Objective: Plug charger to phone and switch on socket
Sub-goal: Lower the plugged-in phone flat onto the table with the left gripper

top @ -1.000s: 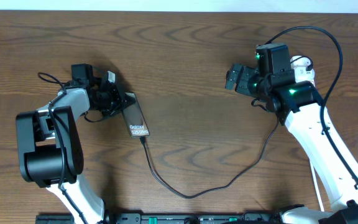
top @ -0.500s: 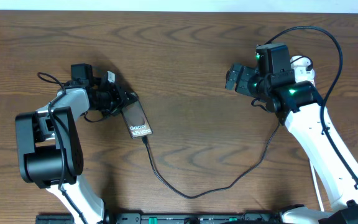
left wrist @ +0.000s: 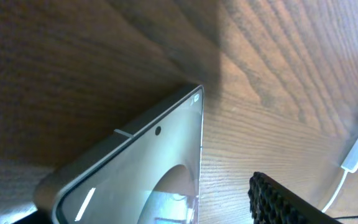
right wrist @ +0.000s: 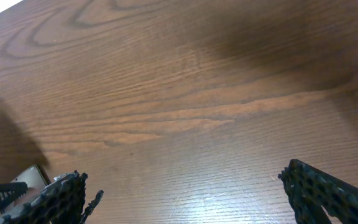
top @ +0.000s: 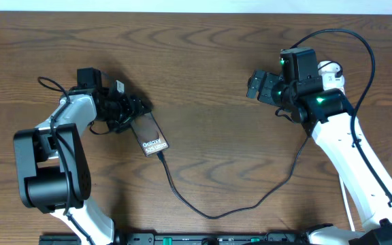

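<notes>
Nearest the robot's side of the table (top: 209, 54), the charger (top: 213, 216) lies in a slack loop. It is thin, light and limp, so I judge it would drag or kink if pulled mid-length, and the stiff plug tip is the better place to grasp it. That tip meets the lower end of the phone (top: 152, 136), apparently inserted, though how fully it is seated is too small to tell. The phone lies flat and askew left of centre. It is rigid with a glossy screen and probably slippery, so it is best gripped across its narrow edges. The left gripper (top: 133, 109) sits at its upper end. The wrist view shows one finger (left wrist: 284, 199) just off the phone's edge, and the phone is not clamped. Farther right, the right gripper (top: 256, 84) hovers spread wide and empty over bare wood. Beyond it the socket (top: 330, 69) shows only as a white patch behind that arm, whose own body and thick cables block the way to the switch.
</notes>
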### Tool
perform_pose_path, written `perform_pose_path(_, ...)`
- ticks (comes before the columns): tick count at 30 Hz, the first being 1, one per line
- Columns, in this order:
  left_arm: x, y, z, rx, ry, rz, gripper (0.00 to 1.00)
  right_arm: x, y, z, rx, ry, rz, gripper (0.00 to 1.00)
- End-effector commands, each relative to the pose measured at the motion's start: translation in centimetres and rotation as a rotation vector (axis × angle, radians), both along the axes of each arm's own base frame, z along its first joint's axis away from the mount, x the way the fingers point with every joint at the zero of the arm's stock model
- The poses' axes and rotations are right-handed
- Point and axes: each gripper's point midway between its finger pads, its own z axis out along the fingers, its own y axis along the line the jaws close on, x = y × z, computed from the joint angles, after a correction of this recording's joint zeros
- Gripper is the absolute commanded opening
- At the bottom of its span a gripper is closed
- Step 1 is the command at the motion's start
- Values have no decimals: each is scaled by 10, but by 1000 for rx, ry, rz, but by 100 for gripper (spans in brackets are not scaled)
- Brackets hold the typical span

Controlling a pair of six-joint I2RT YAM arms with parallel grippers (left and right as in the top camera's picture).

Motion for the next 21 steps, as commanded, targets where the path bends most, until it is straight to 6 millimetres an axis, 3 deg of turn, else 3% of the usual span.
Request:
perform_pose_path(1,-38,34,-50,219,186,25,74,-1,0,3,-13,-12,1,99)
perform_pose_path(4,-42,34,-51,226,201,24,75,-1,0,3,-13,-11,1,99)
perform_pose_path(5,-44,34,-51,225,208,23,82,-1,0,3,-13,-11,1,99)
perform_pose_path(8,-47,34,-51,223,223,21,88,-1,0,3,-13,-11,1,99)
perform_pose_path(21,-52,33,-50,220,246,19,89,-2,-1,2,-15,-3,1,99)
